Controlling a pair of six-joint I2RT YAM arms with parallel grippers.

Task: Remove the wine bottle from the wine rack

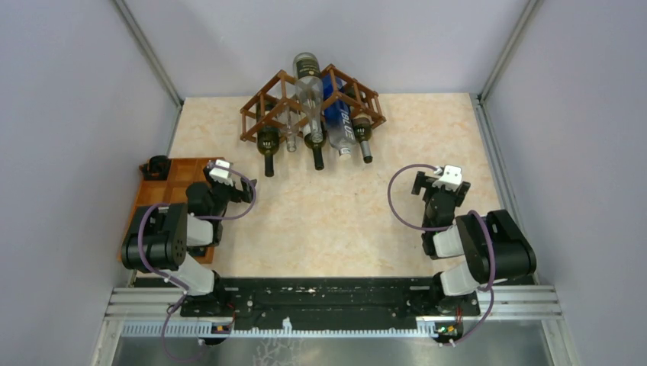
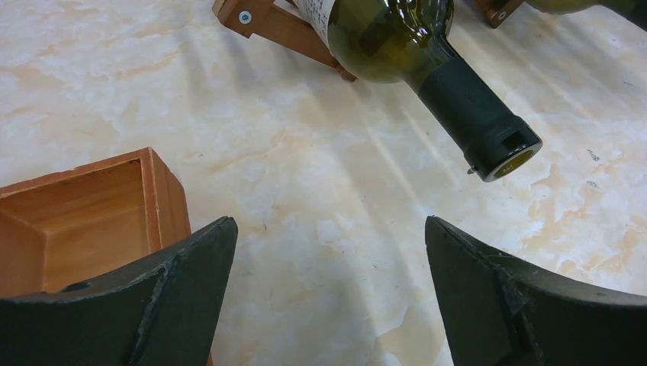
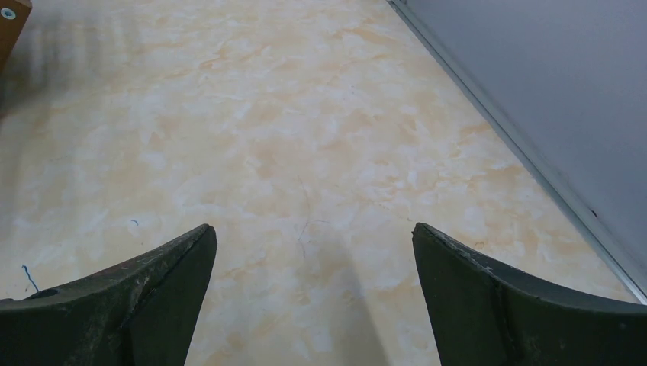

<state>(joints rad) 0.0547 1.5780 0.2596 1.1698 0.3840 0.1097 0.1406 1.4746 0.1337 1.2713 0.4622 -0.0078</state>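
Note:
The brown wooden lattice wine rack stands at the back middle of the table, and several bottles lie in it with their necks toward me. A dark green wine bottle fills the leftmost cell. In the left wrist view its body and black-capped neck lie ahead and to the right, resting on a rack slat. My left gripper is open and empty, short of that neck. My right gripper hovers open and empty over bare table, right of the rack.
A clear bottle lies on top of the rack, with a blue bottle beside it. An orange-brown compartment tray sits under the left arm, a small black object at its far end. Grey walls close in the table's sides.

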